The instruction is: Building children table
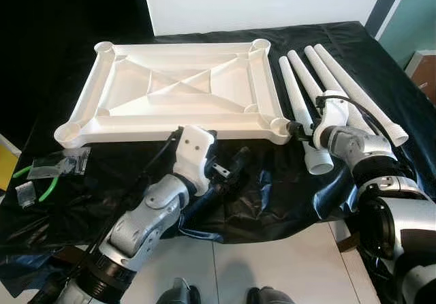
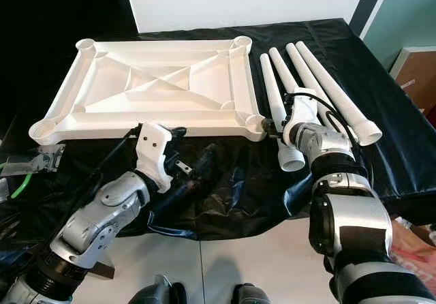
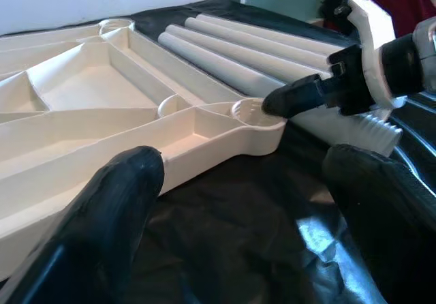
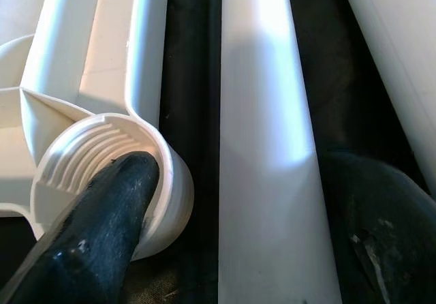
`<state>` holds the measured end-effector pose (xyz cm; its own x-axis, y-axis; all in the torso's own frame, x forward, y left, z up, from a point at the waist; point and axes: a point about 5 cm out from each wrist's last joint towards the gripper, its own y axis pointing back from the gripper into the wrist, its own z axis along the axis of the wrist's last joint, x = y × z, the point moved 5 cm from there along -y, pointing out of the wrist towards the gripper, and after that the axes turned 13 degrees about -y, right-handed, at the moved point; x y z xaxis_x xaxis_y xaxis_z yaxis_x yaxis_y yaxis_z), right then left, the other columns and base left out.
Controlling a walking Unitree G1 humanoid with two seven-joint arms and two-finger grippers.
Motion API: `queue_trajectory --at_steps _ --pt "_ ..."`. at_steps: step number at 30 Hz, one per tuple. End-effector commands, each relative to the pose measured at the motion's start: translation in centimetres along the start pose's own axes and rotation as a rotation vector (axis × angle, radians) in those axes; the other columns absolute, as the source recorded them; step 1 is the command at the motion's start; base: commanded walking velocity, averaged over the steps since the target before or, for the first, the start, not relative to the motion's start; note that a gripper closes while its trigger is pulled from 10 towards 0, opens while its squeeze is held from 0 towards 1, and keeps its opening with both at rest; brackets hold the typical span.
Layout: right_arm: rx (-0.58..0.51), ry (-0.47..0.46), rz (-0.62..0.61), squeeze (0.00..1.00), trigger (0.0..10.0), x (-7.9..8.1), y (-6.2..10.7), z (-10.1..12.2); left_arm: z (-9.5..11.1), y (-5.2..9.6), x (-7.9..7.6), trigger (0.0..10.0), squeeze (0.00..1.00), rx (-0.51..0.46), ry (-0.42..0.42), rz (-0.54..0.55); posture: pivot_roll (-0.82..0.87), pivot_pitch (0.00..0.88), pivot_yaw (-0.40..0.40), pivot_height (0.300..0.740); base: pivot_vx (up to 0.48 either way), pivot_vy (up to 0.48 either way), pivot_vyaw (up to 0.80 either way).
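Leg (image 4: 266,147) between right claw (image 4: 238,202) fingers.

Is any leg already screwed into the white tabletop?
No: all four legs lie loose on the black cloth beside the upturned tabletop, whose corner sockets stand empty.

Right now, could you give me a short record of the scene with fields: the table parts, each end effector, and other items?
tabletop: white tabletop lies upside down on the black cloth, four corner sockets up
legs: four white legs lie side by side to its right, none screwed in
right end effector: right end effector open, one finger at the near right socket, nearest leg between its fingers
left end effector: left end effector open, low over the cloth near the tabletop's front edge
other items: green-handled pliers at far left
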<state>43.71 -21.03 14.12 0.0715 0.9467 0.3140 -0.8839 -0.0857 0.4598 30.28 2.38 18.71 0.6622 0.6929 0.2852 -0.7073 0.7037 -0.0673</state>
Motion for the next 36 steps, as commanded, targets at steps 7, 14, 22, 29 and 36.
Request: queue_trajectory --at_steps 7,14,22,29,36 --pt "0.219 0.01 -0.089 0.0 3.1 -2.9 -0.1 -6.0 0.1 1.0 -4.2 10.0 0.0 -0.033 -0.022 -0.358 -0.04 0.098 0.02 0.74 0.0 0.0 0.0" --pt "0.244 0.006 -0.083 0.0 0.0 -2.6 -0.2 -6.7 0.0 0.9 -3.5 10.0 0.0 -0.014 -0.035 -0.341 -0.04 0.105 0.031 0.74 0.0 0.0 0.0" --pt "0.176 -0.044 -0.1 0.0 0.0 -2.9 -0.2 -5.1 0.1 0.8 -2.9 10.0 0.0 -0.011 -0.032 -0.312 -0.03 0.113 0.027 0.74 0.0 0.0 0.0" --pt "0.185 0.003 -0.114 0.0 10.0 -3.5 0.0 -4.9 0.2 0.7 -2.8 10.0 0.0 -0.015 -0.019 -0.306 -0.04 0.12 0.03 0.74 0.0 0.0 0.0" --pt "0.18 0.004 -0.142 0.0 10.0 -4.1 0.1 -5.0 0.4 0.6 -2.7 10.0 0.0 -0.02 -0.015 -0.31 -0.04 0.122 0.031 0.74 0.0 0.0 0.0"
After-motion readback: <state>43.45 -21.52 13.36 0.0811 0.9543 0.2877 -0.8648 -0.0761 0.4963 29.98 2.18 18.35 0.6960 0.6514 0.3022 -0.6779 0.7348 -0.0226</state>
